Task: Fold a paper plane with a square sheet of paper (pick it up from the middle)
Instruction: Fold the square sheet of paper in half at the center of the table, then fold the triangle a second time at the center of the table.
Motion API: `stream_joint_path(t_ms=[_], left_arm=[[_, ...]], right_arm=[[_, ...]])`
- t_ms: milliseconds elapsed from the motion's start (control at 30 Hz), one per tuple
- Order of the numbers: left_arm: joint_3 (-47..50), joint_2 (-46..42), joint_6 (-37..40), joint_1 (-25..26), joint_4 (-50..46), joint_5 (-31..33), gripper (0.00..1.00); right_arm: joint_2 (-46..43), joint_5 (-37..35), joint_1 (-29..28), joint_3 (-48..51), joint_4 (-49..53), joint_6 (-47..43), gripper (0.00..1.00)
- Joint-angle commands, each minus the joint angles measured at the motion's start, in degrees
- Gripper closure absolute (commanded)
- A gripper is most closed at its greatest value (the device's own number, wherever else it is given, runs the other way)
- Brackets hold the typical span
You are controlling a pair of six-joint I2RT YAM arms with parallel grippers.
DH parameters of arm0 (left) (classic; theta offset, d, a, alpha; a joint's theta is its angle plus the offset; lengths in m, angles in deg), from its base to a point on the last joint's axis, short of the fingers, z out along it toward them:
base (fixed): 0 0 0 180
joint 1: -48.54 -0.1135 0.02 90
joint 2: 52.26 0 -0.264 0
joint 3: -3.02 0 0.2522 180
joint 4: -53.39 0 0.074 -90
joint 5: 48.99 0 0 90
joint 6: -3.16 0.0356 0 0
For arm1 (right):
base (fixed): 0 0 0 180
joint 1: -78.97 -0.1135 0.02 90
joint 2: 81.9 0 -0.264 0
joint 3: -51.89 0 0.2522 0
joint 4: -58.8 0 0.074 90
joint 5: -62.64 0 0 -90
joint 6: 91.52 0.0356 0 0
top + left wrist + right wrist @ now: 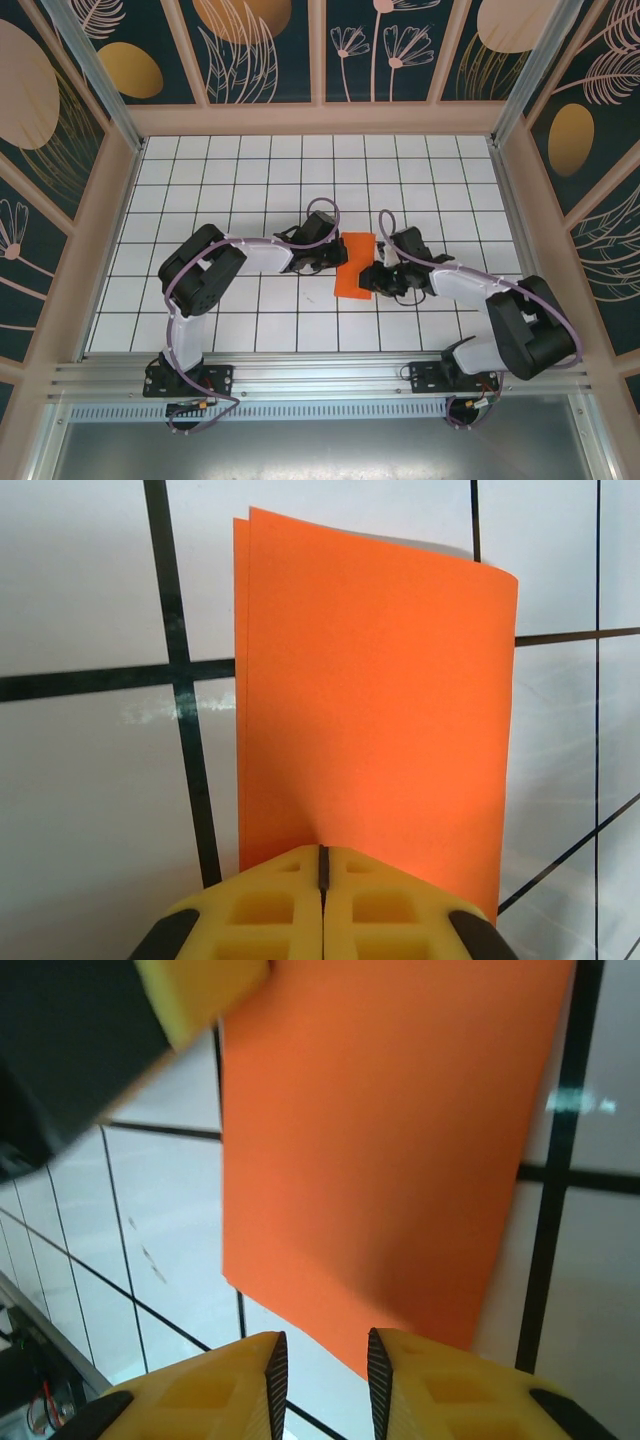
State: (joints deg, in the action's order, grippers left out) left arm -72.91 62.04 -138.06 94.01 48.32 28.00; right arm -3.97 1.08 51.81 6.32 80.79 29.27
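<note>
Orange paper point(356, 265) point(370, 700) point(390, 1160), doubled over into a narrow rectangle, lies on the white gridded table point(250, 180) between the two grippers. The left gripper point(328, 262) point(322, 855) sits at one long edge of it with its fingers pressed together over that edge, though I cannot tell whether any paper is nipped between them. At the opposite side, the right gripper point(378, 278) point(320, 1345) has its fingers a narrow gap apart, and a corner of the sheet ends just ahead of that gap.
</note>
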Motion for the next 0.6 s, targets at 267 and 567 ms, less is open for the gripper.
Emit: stream_joint_path(t_ms=[267, 567], left_arm=[[4.7, -10.4, -2.0, 0.1, -1.8, 5.7, 0.66], [10.1, -10.7, -5.0, -1.6, 4.5, 1.7, 0.6]], right_arm=[[6.0, -9.5, 2.5, -9.9, 2.4, 0.3, 0.67], [10.6, -11.3, 2.5, -11.7, 3.4, 0.0, 0.66]])
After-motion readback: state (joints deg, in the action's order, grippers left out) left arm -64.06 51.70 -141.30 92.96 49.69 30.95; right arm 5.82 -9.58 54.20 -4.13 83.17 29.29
